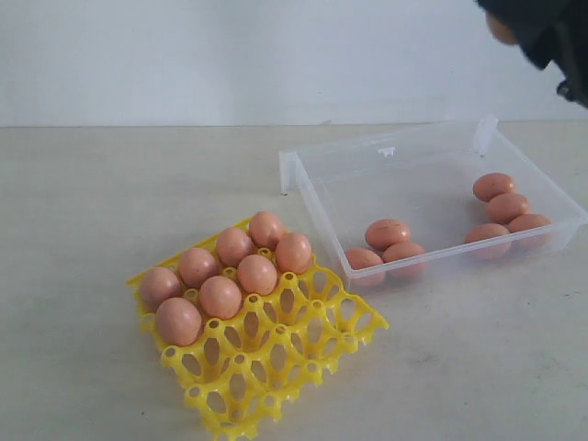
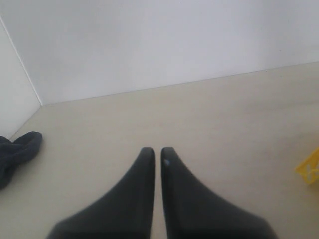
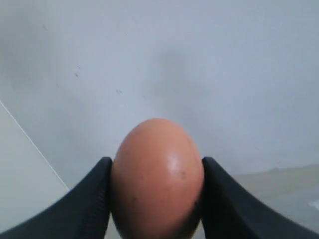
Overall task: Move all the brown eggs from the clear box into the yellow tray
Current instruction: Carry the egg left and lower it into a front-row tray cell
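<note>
The clear box stands open on the table. I count seven brown eggs in it: three clustered against its near wall and four bunched at its right end. The yellow tray lies on the table off the box's near left corner, close to it but not touching. Eight eggs sit in the tray in two rows of four, with one end of each row towards the box. The other cups show open.

The right jaws clamp one further egg across its sides between their fingers, raised beyond the box's far right corner. The left jaws stand narrow, their fingers almost touching and holding nothing, over bare table.

The table is pale beige and meets a plain white wall behind the box. In the left wrist view a dark cloth lies on the table; I cannot place it relative to the box.
</note>
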Controlling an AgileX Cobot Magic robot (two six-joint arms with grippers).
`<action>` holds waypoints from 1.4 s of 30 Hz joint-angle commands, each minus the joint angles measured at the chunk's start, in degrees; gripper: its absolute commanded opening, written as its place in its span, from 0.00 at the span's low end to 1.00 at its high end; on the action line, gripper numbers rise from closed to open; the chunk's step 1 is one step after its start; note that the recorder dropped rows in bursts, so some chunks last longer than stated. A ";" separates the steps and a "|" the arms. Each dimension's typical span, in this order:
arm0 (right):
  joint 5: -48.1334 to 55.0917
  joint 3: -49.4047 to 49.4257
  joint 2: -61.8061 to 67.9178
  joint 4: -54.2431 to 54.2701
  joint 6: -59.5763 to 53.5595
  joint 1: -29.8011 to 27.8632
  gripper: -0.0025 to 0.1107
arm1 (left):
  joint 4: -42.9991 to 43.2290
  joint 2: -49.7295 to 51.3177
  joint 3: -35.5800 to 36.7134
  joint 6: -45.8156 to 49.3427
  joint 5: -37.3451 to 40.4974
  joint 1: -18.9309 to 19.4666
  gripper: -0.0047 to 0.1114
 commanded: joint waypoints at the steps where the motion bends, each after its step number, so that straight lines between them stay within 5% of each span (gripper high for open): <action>1: -7.14 0.36 -1.02 -1.15 9.65 -0.07 0.02 | -0.11 -0.18 0.20 -0.18 -0.19 -0.27 0.08; 6: -15.46 0.36 2.06 -14.18 22.86 -0.07 0.02 | -0.11 -0.18 0.20 -0.18 -0.19 -0.27 0.08; 15: -45.40 -1.40 18.14 -39.53 41.48 -0.07 0.02 | -0.11 -0.18 0.20 -0.18 -0.19 -0.27 0.08; 22: -45.40 -4.08 28.57 -43.86 44.08 3.02 0.02 | -0.11 -0.18 0.20 -0.18 -0.19 -0.27 0.08; 32: -44.44 -11.85 38.25 -43.75 35.23 16.51 0.02 | -0.11 -0.18 0.20 -0.18 -0.19 -0.27 0.08; 38: -17.81 -16.24 41.15 -43.53 27.47 23.38 0.02 | -0.11 -0.18 0.20 -0.18 -0.19 -0.27 0.08; 42: -11.87 -16.47 44.80 -43.35 26.44 24.11 0.02 | -0.11 -0.18 0.20 -0.18 -0.19 -0.27 0.08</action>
